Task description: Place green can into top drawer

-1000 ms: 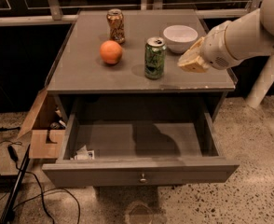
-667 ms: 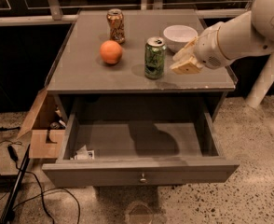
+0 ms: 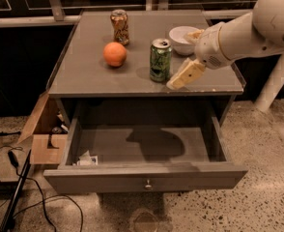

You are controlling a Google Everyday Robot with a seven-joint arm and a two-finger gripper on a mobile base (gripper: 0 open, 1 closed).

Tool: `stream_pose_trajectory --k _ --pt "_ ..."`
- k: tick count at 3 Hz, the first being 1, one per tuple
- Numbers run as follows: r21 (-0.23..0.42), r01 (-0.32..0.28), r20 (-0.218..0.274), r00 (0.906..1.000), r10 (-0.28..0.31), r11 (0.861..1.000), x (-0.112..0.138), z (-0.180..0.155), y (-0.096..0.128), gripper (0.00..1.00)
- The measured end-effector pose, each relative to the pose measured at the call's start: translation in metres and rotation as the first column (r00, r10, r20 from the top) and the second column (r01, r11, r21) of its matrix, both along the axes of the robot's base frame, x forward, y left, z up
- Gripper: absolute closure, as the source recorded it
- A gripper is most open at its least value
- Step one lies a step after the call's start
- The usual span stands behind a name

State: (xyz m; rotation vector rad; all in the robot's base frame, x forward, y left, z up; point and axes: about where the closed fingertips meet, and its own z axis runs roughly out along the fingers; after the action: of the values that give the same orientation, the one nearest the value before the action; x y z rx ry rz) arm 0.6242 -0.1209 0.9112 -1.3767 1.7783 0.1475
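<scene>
The green can (image 3: 160,59) stands upright on the cabinet top (image 3: 89,74), near its front edge and right of centre. My gripper (image 3: 180,58) comes in from the right and sits just right of the can, open. One cream finger (image 3: 185,74) reaches forward beside the can's base, and the other lies back by the bowl. It holds nothing. The top drawer (image 3: 147,178) is pulled out below, with its round knob (image 3: 148,183) at the centre of the front panel.
An orange (image 3: 115,54) and an orange-brown patterned can (image 3: 119,27) stand left of the green can. A white bowl (image 3: 183,34) sits behind my gripper. A scrap of paper (image 3: 86,159) lies in the drawer's left front corner. A cardboard box (image 3: 43,137) and cables lie on the floor at left.
My gripper has moved left and forward, closing up on the right side of the green can. The can and the drawer have not moved.
</scene>
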Motion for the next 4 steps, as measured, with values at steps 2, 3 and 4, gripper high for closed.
stream_pose_trajectory --k 2,3,4 --pt "0.093 -0.019 -0.037 0.9991 0.023 0.995 0.030 -0.022 0.024 0.17" --pt "0.144 -0.027 -0.044 0.9985 0.033 0.989 0.048 -0.033 0.036 0.14" --pt "0.181 -0.039 -0.042 0.9980 0.048 0.983 0.062 -0.039 0.050 0.16"
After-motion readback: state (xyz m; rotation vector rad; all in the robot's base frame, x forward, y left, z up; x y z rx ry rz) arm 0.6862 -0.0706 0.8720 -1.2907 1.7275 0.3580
